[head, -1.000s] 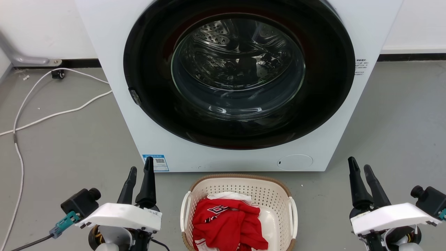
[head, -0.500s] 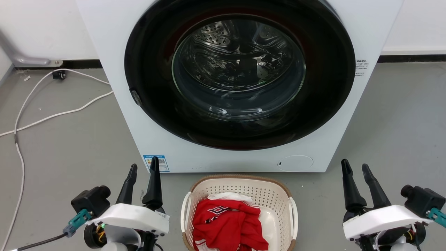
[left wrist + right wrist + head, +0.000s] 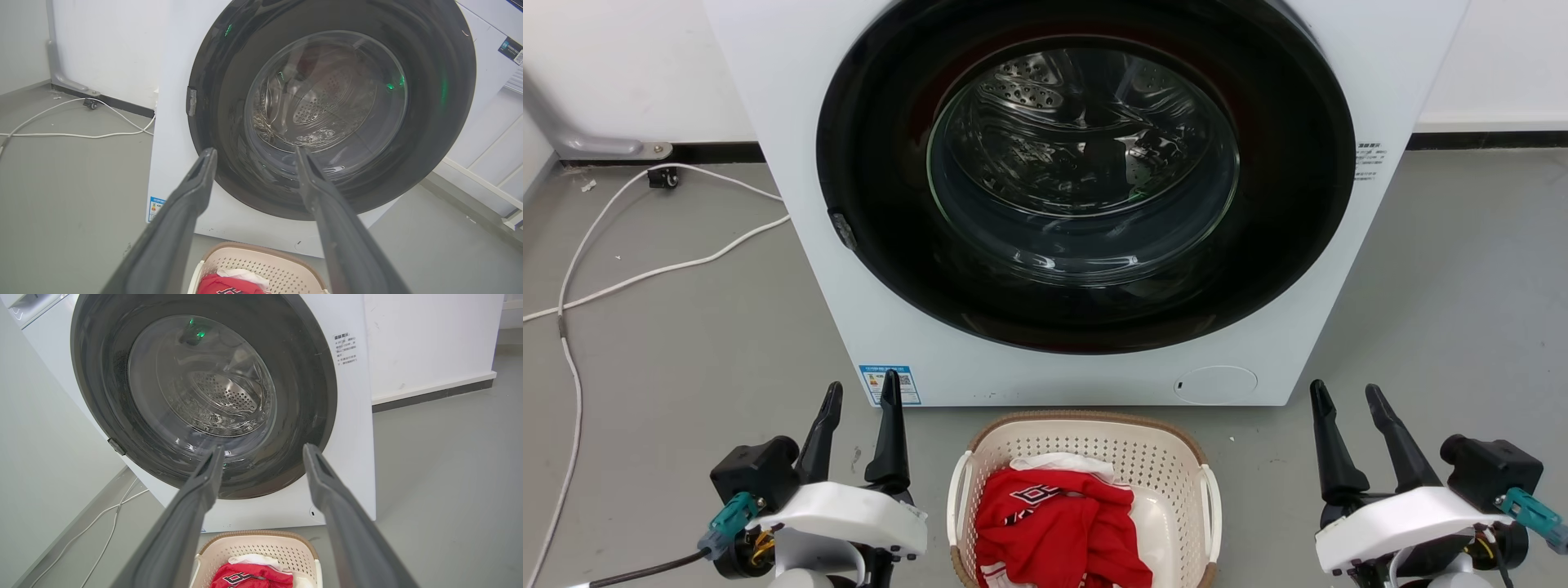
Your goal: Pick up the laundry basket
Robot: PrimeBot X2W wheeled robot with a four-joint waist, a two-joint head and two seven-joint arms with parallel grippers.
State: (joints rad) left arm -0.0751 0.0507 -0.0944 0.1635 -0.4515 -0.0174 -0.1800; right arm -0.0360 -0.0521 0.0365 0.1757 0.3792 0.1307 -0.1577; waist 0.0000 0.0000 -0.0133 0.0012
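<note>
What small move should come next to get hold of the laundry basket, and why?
Probably bring the left pincer and right pincer inward toward the laundry basket. Both are open and hold nothing, flanking it with a gap on each side; its white left handle and right handle lie between them, untouched.

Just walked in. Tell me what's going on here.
The robot faces a washing machine. The laundry basket sits on the floor just in front of it, with a red garment inside. The left gripper and right gripper hover open, one on each side of the basket, apart from it and holding nothing. The basket has not yet been picked up.
</note>
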